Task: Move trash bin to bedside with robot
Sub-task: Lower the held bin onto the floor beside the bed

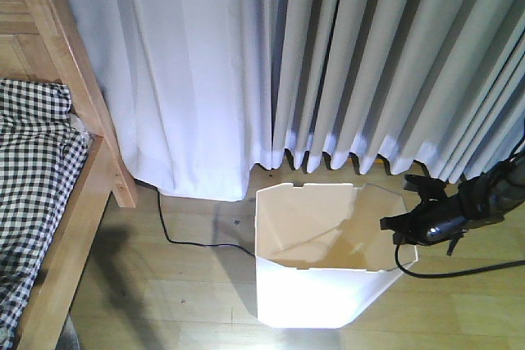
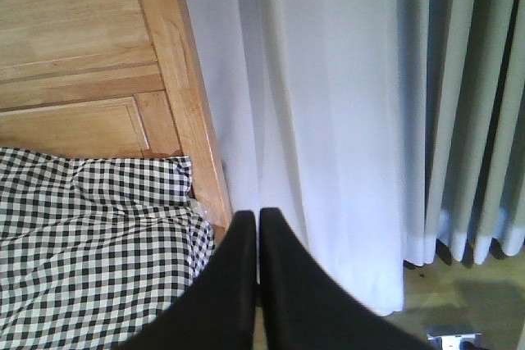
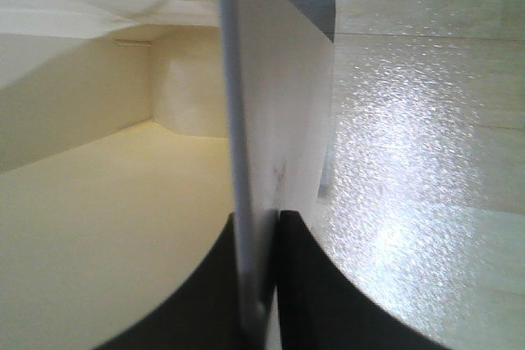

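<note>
R black gripper (image 3: 261, 219): fingers (image 3: 328, 301) pinched on right wall of white thin-walled octagonal plastic trash bin (image 1: 303, 293), one inside, one out. L black gripper (image 2: 257, 217) closed, empty. Bin on pale wood floor (image 1: 197, 309) at white curtain (image 1: 205, 79) hem, near but apart from light-brown wooden bed frame (image 1: 78, 79) w/ checked bedding (image 1: 33, 170). Step: grip made; next, prob. drag left toward bed, w/o tipping. No writing legible.
</note>
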Tool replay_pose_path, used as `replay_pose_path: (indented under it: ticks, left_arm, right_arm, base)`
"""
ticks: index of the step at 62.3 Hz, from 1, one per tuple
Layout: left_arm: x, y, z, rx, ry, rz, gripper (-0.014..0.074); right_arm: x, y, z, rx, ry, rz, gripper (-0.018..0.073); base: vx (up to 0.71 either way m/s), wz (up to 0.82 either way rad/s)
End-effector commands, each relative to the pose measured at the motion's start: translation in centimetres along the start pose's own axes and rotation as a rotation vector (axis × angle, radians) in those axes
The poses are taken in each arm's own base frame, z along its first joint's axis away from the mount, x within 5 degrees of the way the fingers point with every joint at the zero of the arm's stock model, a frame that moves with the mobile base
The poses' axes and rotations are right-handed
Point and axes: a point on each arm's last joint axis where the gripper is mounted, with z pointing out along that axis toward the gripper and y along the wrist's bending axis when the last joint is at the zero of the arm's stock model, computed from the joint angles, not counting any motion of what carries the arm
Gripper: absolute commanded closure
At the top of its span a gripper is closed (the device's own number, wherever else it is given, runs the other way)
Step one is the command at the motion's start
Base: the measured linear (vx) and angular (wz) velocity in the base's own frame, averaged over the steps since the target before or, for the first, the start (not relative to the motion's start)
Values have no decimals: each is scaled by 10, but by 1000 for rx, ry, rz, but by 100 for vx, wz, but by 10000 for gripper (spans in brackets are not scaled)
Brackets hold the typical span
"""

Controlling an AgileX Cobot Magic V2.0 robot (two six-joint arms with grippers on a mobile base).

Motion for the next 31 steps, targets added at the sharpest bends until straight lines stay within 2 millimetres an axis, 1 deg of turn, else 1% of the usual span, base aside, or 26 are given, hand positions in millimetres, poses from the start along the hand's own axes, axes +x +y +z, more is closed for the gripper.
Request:
replay_pose_path:
  ticks: [1,10,31]
  left_arm:
    - [2,-2,2,11,-55,-4,602]
    - [2,-2,2,11,-55,-4,602]
    - [2,-2,2,11,-55,-4,602]
  right_arm:
    - [-29,15,-15,-170,-85,26,565]
    - [-34,9,2,-170,-92,21,565]
    - [-52,1,37,-245,-123,54,565]
  base:
    - [0,0]
    - [0,0]
    - [0,0]
